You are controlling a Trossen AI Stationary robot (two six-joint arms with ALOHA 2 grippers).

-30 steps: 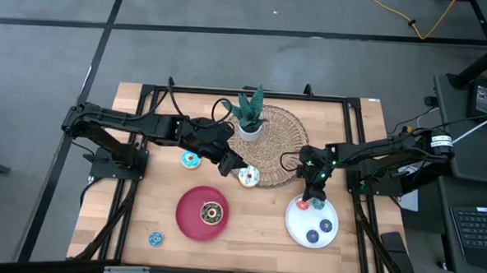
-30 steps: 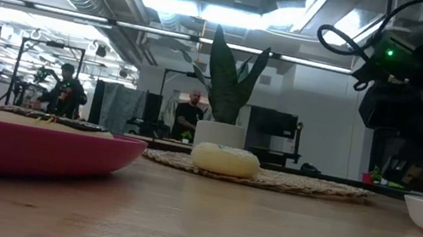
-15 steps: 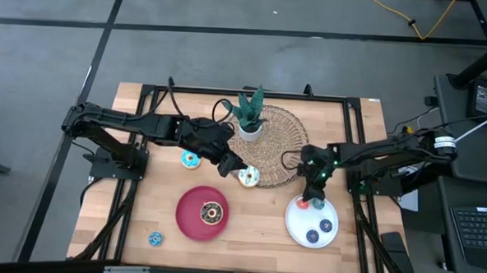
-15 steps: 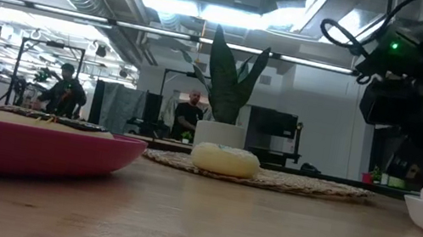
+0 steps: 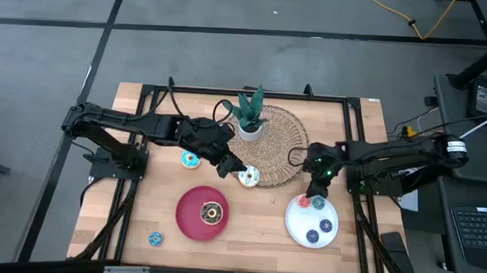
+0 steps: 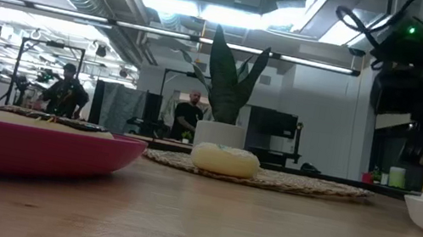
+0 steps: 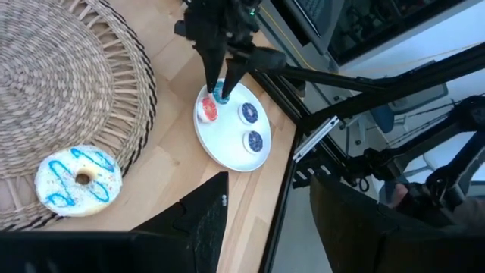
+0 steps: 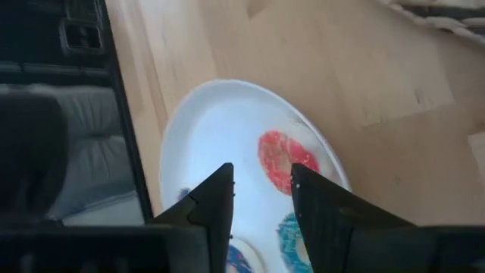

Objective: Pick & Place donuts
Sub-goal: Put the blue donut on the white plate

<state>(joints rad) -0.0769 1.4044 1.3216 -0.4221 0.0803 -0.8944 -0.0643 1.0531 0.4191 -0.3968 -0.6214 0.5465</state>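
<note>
My right gripper point(image 5: 313, 194) hangs over the white plate's point(image 5: 297, 227) far rim, fingers narrowly parted, holding nothing; the red donut point(image 8: 281, 161) lies flat under them beside a teal one point(image 5: 319, 204); two blue ones point(image 7: 251, 127) are half cut off from my wrist. My left gripper point(image 5: 236, 166) waits half open beside the cream-white donut point(image 5: 248, 177) at the woven mat's point(image 5: 280, 142) edge; bare wood lies between the plates.
</note>
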